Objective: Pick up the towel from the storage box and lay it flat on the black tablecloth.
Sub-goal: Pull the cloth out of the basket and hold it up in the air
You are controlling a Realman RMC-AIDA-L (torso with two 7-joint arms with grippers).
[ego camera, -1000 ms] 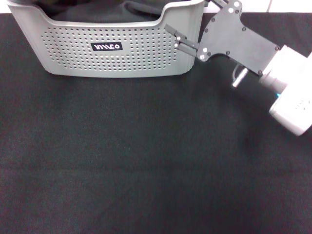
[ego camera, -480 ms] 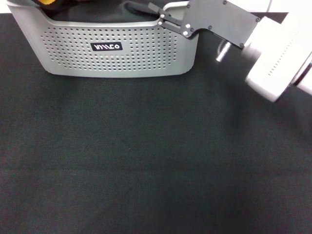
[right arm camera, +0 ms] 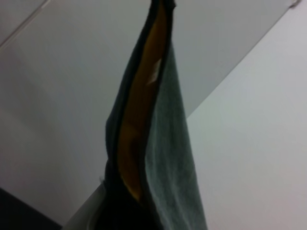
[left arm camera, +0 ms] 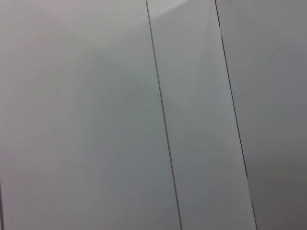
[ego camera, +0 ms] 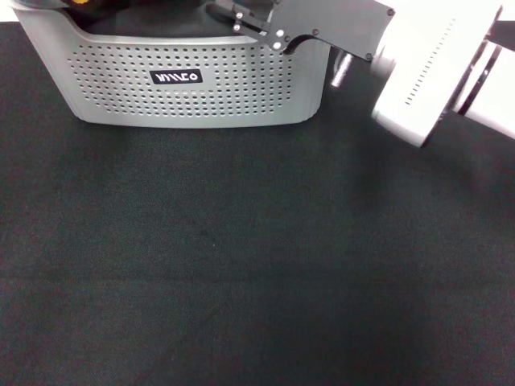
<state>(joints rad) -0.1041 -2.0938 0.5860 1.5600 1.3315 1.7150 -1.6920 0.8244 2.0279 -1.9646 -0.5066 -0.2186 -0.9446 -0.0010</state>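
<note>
The right gripper (ego camera: pixel 238 18) reaches over the box (ego camera: pixel 185 80) rim, fingers set narrow, holding nothing visible. The towel (ego camera: pixel 80 2) peeks out at the box's far corner, well apart from the fingers. Risk: pinching the dark cloth (right arm camera: pixel 170 158) instead. Only the right wrist view shows towel folded within cloth. The left gripper is unseen.

We saw the storage box (ego camera: pixel 185 80) standing at the far left of the black tablecloth (ego camera: pixel 257 265), the towel (ego camera: pixel 80 3) inside its far-left corner, the right gripper (ego camera: pixel 235 14) over its rim.
</note>
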